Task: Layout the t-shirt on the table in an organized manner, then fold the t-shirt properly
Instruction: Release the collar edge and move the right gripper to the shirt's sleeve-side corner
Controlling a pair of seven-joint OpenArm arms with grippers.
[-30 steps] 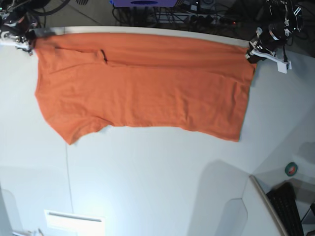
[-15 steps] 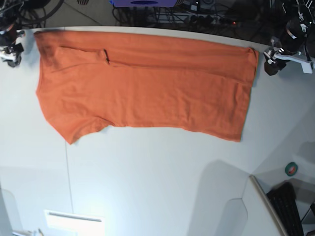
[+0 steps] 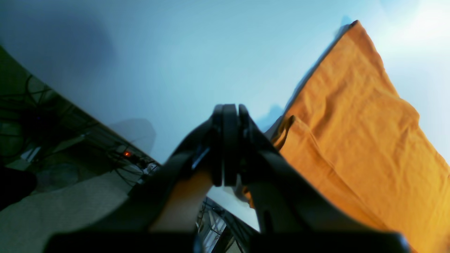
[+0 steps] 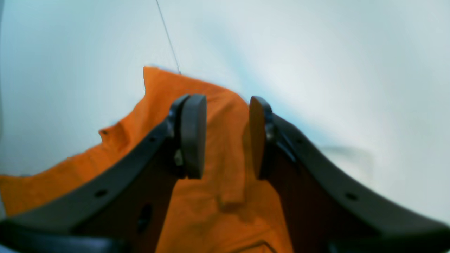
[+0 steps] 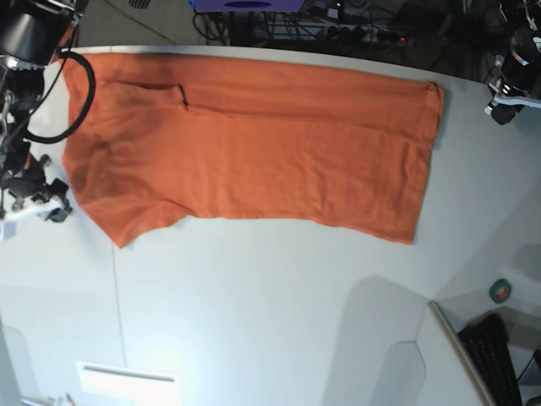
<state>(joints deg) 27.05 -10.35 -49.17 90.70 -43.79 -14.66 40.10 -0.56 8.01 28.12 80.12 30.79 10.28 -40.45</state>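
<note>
The bright orange t-shirt (image 5: pixel 254 148) lies flat along the far edge of the white table (image 5: pixel 270 313), with one sleeve at the near left and its far strip folded over. My right gripper (image 5: pixel 46 201) hovers at the shirt's left edge. In the right wrist view it is open (image 4: pixel 225 137) and empty above the sleeve cloth (image 4: pixel 225 105). My left gripper (image 5: pixel 501 108) is off the shirt's far right corner. In the left wrist view it is shut (image 3: pixel 226 116) on nothing, with the shirt (image 3: pixel 351 123) to its right.
A thin dark seam (image 5: pixel 117 296) runs down the table's left part. A white sheet (image 5: pixel 127 381) lies at the near left edge. A green tape roll (image 5: pixel 501 292) and a black keyboard (image 5: pixel 499 359) sit at the near right. Cables (image 5: pixel 338 30) lie beyond the far edge.
The right arm has swung from the shirt's far left corner down along its left edge to beside the sleeve. The left gripper has drawn further right, away from the shirt's corner.
</note>
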